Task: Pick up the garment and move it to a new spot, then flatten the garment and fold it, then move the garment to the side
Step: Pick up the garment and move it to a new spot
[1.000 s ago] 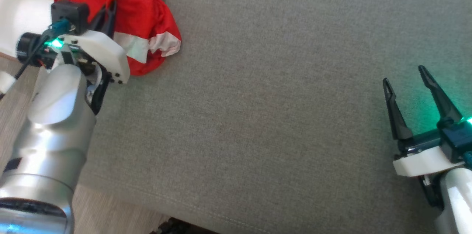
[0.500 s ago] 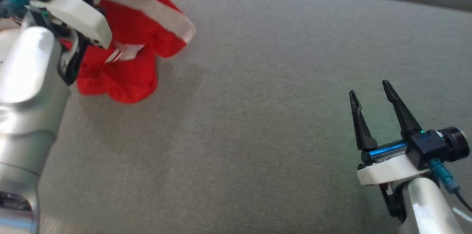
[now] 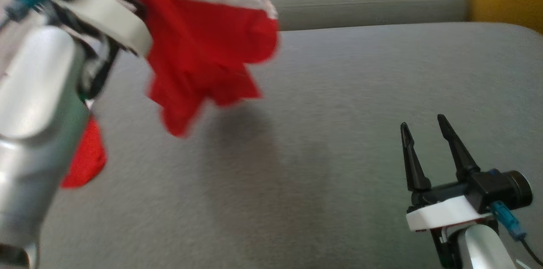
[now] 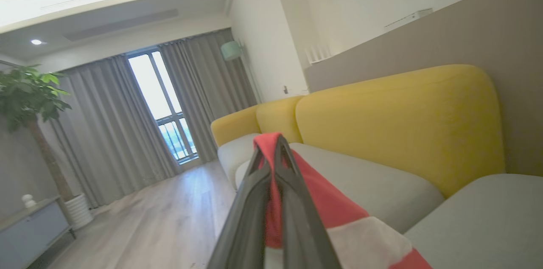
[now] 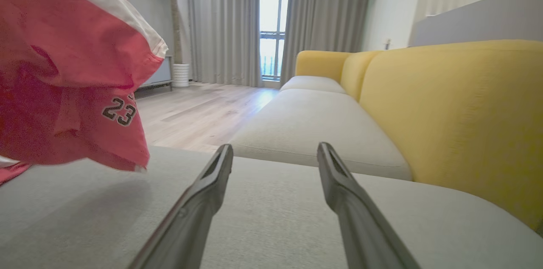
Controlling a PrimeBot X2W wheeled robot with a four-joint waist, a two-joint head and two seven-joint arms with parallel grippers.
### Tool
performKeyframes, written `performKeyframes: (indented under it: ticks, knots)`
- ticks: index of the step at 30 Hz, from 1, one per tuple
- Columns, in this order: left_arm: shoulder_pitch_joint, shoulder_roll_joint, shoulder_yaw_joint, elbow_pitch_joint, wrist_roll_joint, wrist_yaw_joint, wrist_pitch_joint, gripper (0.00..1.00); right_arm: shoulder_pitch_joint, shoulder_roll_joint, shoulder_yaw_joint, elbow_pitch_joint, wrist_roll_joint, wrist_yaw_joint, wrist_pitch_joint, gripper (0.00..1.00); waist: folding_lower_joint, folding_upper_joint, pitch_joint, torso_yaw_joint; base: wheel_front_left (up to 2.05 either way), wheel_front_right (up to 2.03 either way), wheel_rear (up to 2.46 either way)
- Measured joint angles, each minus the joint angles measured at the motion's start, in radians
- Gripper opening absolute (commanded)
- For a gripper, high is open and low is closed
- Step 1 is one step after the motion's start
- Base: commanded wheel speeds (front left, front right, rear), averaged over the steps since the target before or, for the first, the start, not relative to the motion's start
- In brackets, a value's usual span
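The garment [image 3: 203, 48] is red with a white band and hangs bunched over the grey sofa seat [image 3: 339, 141] at the upper left of the head view. One red tail [image 3: 85, 158] droops beside my left forearm. In the left wrist view my left gripper [image 4: 273, 144] is shut on a fold of the garment [image 4: 335, 209], with red cloth pinched between the fingers. My right gripper [image 3: 423, 124] stands open at the lower right, well apart from the cloth. Between its fingers [image 5: 212, 188] lies bare cushion, and the garment [image 5: 63, 69], with a "23" print, hangs at that view's left.
A yellow backrest [image 5: 458, 112] runs along the far side of the seat, and a second grey cushion [image 5: 314, 129] lies beyond it. Wooden floor [image 4: 169, 218], a potted plant [image 4: 29, 99], a low cabinet [image 4: 29, 231] and curtains lie off the sofa's end.
My left gripper has lifted the garment off the cushion and carried it up and rightward; it now hangs in the air. The head camera has tilted up. The right gripper stays open.
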Motion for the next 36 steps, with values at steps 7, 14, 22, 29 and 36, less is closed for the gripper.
performKeyframes:
  ticks: [7, 14, 22, 29, 36]
  knots:
    - [0.133, -0.052, -0.063, -0.118, -0.045, 0.035, 0.06, 0.0, 0.0, 0.008, -0.008, -0.013, 0.0, 0.0, 0.0, 1.0, 0.0001, 0.0, -0.016, -0.152, 0.0, 0.0, 0.0]
    - [0.263, -0.233, -0.199, -0.049, -0.059, 0.068, 0.036, 0.0, -0.013, 0.011, 0.001, -0.038, 0.044, 0.0, 0.0, 1.0, 0.0004, 0.0, 0.09, -0.299, 0.0, 0.0, 0.0]
    - [0.343, -0.356, -0.282, 0.137, -0.05, 0.082, -0.073, 1.0, -0.054, 0.012, -0.002, -0.048, 0.071, 0.0, 0.0, 1.0, 0.0005, 0.0, 0.226, -0.369, 0.0, 0.0, 0.0]
    - [0.371, -0.376, -0.305, 0.142, -0.107, 0.075, -0.197, 1.0, -0.053, 0.012, -0.006, -0.033, 0.069, 0.0, 0.0, 1.0, 0.0003, 0.0, 0.21, -0.334, 0.0, 0.0, 0.0]
    - [0.424, -0.376, -0.279, 0.073, -0.094, 0.155, -0.25, 1.0, -0.031, 0.013, -0.01, -0.015, 0.052, 0.0, 0.0, 1.0, 0.0001, 0.0, 0.125, -0.272, 0.0, 0.0, 0.0]
